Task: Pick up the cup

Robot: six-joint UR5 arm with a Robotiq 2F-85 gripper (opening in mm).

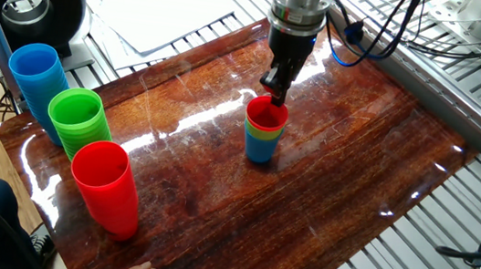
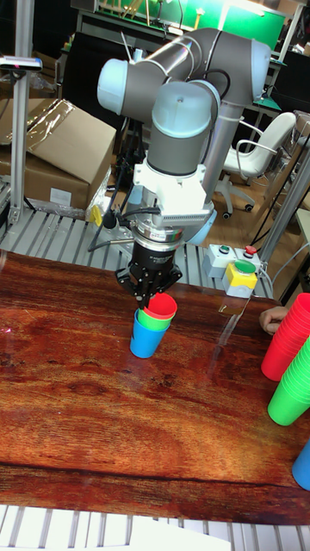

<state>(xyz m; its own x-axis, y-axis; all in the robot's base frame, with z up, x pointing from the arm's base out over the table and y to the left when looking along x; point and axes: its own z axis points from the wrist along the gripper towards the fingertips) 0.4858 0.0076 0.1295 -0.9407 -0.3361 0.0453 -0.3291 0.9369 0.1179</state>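
Three small cups nest near the table's [image 1: 384, 161] middle in the fixed view: the red cup [image 1: 268, 116] on top, a green cup [image 1: 264, 135] under it, a blue cup [image 1: 261, 147] at the bottom. Our gripper [image 1: 274, 91] sits at the red rim's twelve o'clock edge; we cannot tell here whether it pinches.

In the tall fixed view the gripper [image 2: 147, 295] meets the red cup [image 2: 161, 306] at its nine o'clock rim, fingers apparently straddling the wall. We judge it light, thin, slick plastic; the rim wall suits best, though the nested cups may cling.
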